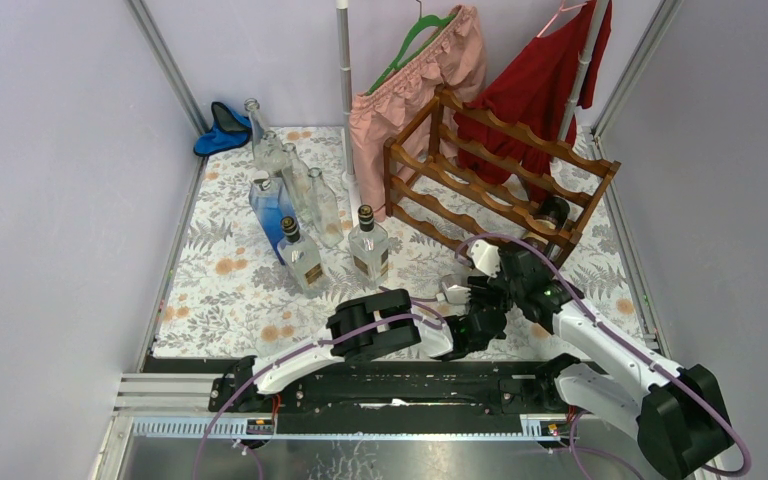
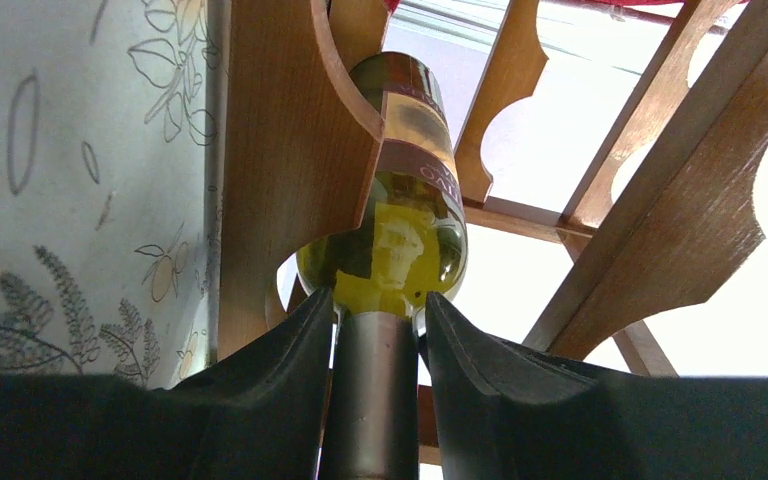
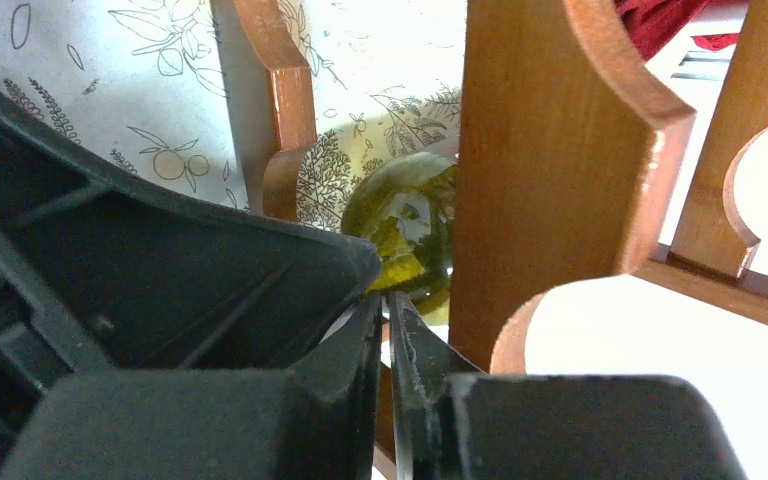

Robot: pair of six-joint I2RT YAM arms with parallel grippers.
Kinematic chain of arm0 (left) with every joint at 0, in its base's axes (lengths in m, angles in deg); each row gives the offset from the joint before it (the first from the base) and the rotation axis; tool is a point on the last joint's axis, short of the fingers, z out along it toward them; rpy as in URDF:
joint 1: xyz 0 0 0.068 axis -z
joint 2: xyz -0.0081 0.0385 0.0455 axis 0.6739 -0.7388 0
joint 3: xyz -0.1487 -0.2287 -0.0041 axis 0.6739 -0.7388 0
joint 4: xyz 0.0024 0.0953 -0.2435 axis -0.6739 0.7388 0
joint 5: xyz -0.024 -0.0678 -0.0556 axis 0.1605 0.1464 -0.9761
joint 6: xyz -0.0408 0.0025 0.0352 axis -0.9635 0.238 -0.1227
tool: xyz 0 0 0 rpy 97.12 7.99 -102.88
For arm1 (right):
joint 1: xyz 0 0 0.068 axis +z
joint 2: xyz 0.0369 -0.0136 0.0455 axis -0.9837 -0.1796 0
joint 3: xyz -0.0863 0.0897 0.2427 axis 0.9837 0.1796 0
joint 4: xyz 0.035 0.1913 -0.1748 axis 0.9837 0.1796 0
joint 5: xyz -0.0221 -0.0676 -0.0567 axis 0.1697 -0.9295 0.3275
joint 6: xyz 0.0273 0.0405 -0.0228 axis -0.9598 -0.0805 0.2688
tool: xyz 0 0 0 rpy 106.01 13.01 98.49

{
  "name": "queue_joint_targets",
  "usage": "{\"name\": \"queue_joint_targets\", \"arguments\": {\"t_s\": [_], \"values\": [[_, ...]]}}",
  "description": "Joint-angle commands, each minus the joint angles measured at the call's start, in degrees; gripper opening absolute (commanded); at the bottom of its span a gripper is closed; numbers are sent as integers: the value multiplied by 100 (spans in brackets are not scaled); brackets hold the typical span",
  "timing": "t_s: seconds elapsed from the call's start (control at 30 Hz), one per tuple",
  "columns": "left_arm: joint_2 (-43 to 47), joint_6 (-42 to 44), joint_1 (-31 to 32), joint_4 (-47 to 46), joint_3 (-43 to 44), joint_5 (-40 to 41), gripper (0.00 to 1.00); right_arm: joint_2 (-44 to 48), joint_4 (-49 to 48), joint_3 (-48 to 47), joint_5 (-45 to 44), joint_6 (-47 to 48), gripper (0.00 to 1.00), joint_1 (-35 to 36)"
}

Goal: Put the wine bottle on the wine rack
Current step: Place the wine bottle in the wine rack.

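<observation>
The wine bottle [image 2: 405, 190] lies on its side in the wine rack [image 1: 480, 165], low down at the rack's right end. Its greenish body is cradled in a scallop of the rail and its neck points back toward the arms. The left pincer [image 2: 380, 300] is clamped on that neck, one finger pressed to each side. The right pincer [image 3: 388, 335] sits just beside the bottle's shoulder with its fingers almost touching; the slit between them seems empty, though the view is cramped.
</observation>
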Motion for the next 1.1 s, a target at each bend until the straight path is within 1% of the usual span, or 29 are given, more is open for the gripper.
{"name": "queue_joint_targets", "arguments": {"t_s": [0.0, 0.5, 1.07], "values": [[-266, -717, -35, -3, -318, -127, 46, -114, -457, 109, -276, 128, 13, 37], [-200, -727, 42, -70, -474, -160, 47, -414, -885, 355, -513, 209, 12, 36], [-39, -789, 306, -159, -975, -359, 51, -347, -872, 403, -612, 198, 11, 39]]}}
